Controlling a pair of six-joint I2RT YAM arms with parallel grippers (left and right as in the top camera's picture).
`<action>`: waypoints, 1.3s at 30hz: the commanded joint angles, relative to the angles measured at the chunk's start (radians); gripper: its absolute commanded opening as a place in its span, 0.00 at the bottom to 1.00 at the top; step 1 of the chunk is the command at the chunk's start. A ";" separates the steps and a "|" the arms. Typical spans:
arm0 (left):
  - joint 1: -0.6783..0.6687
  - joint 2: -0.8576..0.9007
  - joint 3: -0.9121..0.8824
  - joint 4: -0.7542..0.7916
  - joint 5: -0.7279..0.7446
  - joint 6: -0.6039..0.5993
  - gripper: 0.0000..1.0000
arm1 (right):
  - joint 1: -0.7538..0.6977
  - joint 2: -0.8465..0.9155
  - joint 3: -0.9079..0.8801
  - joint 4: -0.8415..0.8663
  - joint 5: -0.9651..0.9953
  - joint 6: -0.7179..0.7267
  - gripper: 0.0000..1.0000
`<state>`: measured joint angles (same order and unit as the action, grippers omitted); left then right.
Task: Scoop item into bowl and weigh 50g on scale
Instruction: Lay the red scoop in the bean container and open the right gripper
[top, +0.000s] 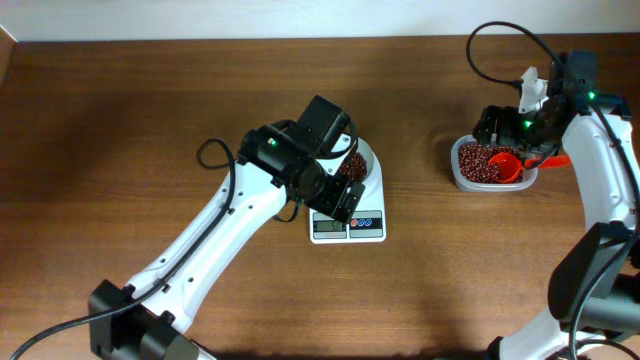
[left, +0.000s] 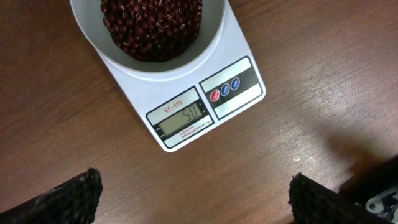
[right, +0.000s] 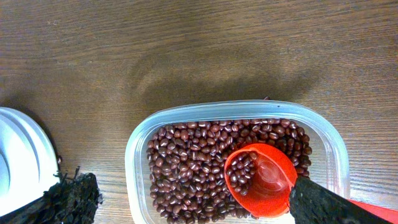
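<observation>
The white bowl sits on the white scale and holds a heap of dark reddish-brown beans. The display reads about 50. In the overhead view my left gripper hovers over the scale and hides part of the bowl. My left gripper is open and empty above bare wood in front of the scale. My right gripper is open over the clear tub of beans. A red scoop lies in the tub, holding a few beans, its handle by the right finger.
The tub with the red scoop stands at the table's right, below my right gripper. A white rounded edge shows at the left of the right wrist view. Cables loop by both arms.
</observation>
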<state>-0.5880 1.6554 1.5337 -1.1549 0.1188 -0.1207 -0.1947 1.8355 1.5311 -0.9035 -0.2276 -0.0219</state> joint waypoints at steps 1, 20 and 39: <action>-0.002 -0.002 0.012 0.002 -0.004 0.002 0.99 | -0.002 0.004 -0.005 0.003 -0.012 0.011 0.99; -0.002 -0.002 0.012 0.002 -0.004 0.002 0.99 | -0.001 -0.010 -0.005 0.003 -0.001 0.011 0.99; -0.002 -0.002 0.012 0.002 -0.004 0.002 0.99 | -0.002 -0.881 -0.010 -0.145 0.032 0.000 0.99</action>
<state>-0.5880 1.6554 1.5337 -1.1553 0.1188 -0.1207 -0.1947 0.9360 1.5249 -1.0386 -0.2039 -0.0231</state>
